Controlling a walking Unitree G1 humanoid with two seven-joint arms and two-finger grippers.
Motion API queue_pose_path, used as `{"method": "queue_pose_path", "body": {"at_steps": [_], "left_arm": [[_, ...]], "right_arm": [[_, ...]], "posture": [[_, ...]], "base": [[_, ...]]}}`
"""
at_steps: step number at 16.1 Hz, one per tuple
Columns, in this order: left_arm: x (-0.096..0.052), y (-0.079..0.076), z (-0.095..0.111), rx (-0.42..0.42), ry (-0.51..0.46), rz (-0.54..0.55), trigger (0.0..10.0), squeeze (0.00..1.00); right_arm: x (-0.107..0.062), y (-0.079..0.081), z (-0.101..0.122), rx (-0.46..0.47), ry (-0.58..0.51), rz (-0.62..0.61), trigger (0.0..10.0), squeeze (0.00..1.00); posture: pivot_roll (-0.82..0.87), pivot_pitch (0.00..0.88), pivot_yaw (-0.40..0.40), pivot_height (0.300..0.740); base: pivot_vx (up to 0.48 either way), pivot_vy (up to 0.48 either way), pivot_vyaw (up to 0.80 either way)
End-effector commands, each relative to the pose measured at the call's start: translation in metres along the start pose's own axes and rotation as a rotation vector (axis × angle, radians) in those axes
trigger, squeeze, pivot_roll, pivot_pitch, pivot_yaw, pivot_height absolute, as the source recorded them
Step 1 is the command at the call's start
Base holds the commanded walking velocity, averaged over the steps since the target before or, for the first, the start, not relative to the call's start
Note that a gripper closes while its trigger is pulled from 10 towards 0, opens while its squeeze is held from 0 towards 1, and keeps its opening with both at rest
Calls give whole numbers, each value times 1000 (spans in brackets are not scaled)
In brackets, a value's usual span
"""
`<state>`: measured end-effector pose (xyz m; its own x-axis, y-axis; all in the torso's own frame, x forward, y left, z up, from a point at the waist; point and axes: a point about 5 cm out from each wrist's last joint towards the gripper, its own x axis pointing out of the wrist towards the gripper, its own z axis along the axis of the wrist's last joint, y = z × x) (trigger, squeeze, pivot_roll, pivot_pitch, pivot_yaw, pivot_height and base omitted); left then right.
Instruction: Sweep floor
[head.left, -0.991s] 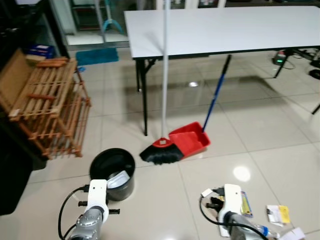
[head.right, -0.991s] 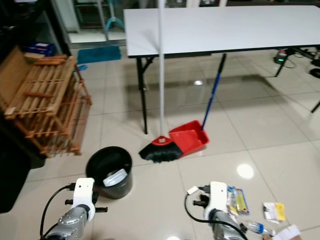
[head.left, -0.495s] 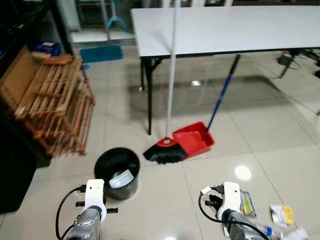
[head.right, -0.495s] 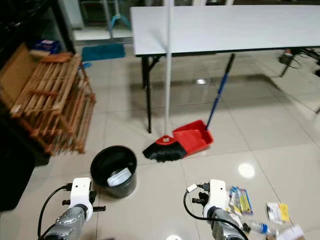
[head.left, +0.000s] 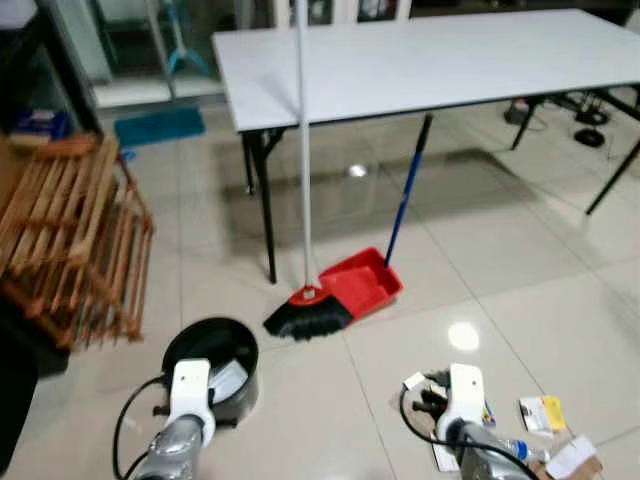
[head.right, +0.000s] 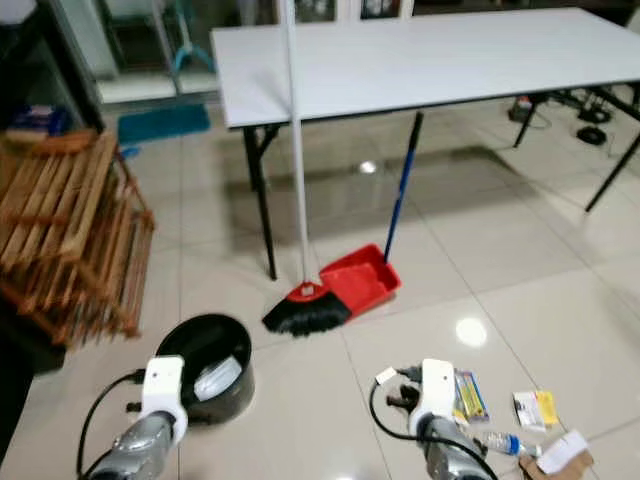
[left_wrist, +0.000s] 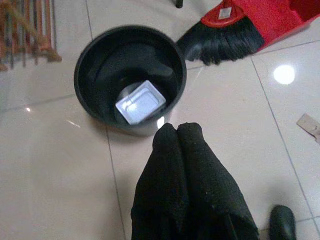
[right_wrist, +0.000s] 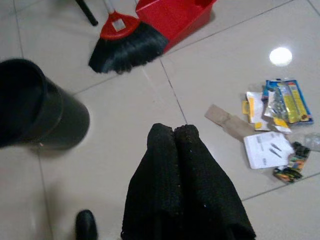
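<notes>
Both my claws pressed together, empty: left claw (left_wrist: 176, 131) just above black bin (left_wrist: 130, 80), right claw (right_wrist: 173, 134) between broom (right_wrist: 127, 45) and litter (right_wrist: 272, 125) on floor.

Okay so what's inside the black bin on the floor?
The black bin holds a flat white rectangular piece lying at the bottom. The rest inside is dark, so anything else there cannot be made out.

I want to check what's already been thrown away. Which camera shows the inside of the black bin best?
The left wrist view: it looks straight down into the black bin, showing a white container on its bottom. The eye views show it at a slant, partly behind the left arm. The right wrist view shows just its outer wall and part of its dark opening.
</notes>
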<state>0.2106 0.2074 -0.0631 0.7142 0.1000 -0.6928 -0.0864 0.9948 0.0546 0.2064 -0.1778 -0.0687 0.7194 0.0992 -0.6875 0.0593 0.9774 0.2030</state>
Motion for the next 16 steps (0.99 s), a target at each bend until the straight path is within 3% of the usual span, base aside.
{"method": "queue_pose_path", "body": {"at_steps": [1, 16], "left_arm": [[1, -3, 2, 13, -3, -14, 10000, 0], [2, -5, 5, 17, -7, -23, 10000, 0]], "right_arm": [[0, -3, 1, 27, 0, -10, 10000, 0], [0, -4, 2, 18, -9, -27, 10000, 0]], "posture": [[-4, 0, 1, 740], [-3, 0, -2, 740]], "base": [[480, 0, -575], [445, 0, -190]]}}
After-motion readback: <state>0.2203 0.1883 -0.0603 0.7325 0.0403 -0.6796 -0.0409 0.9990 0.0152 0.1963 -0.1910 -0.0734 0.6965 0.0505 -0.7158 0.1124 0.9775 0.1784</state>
